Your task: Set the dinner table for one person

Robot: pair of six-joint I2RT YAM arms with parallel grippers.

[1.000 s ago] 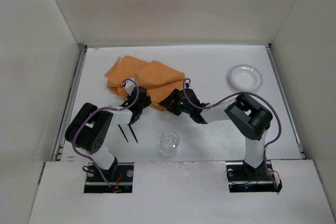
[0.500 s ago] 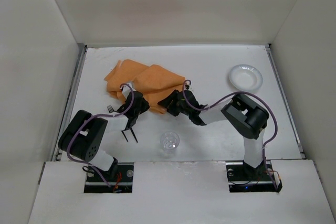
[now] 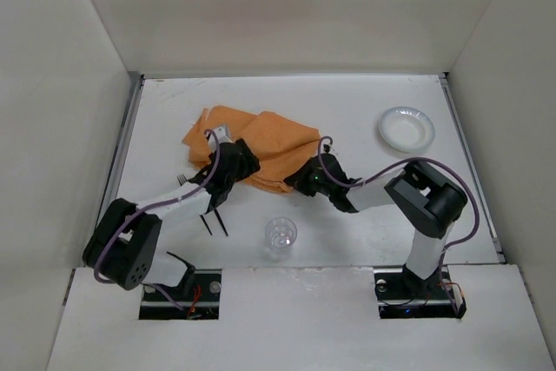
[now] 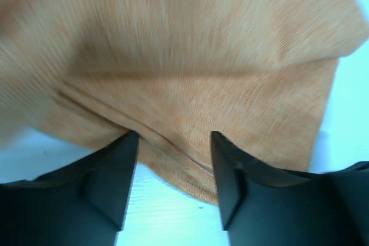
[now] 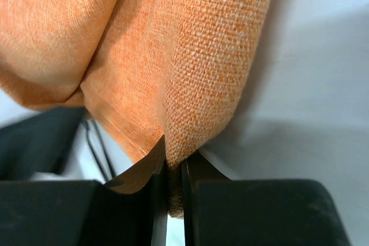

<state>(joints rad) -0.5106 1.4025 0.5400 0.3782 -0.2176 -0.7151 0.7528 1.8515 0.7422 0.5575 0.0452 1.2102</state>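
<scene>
1. Straddling a fold of the orange cloth (image 4: 190, 56), the left gripper (image 4: 173, 137) stands unclenched, so that side may bunch if pulled.
2. Clamped on the cloth's corner, the right gripper (image 5: 172, 165) risks a hard tug that topples the glass (image 3: 281, 233) nearby on the dinner table (image 3: 365, 102) — spread beneath everything.

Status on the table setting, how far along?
Early. Nothing looks placed: the orange cloth lies crumpled on the table. In hand: right pincer shut on a cloth fold, left pincer open at its edge. Left: flatten it, then bring over the plate, glass and black utensils.
</scene>
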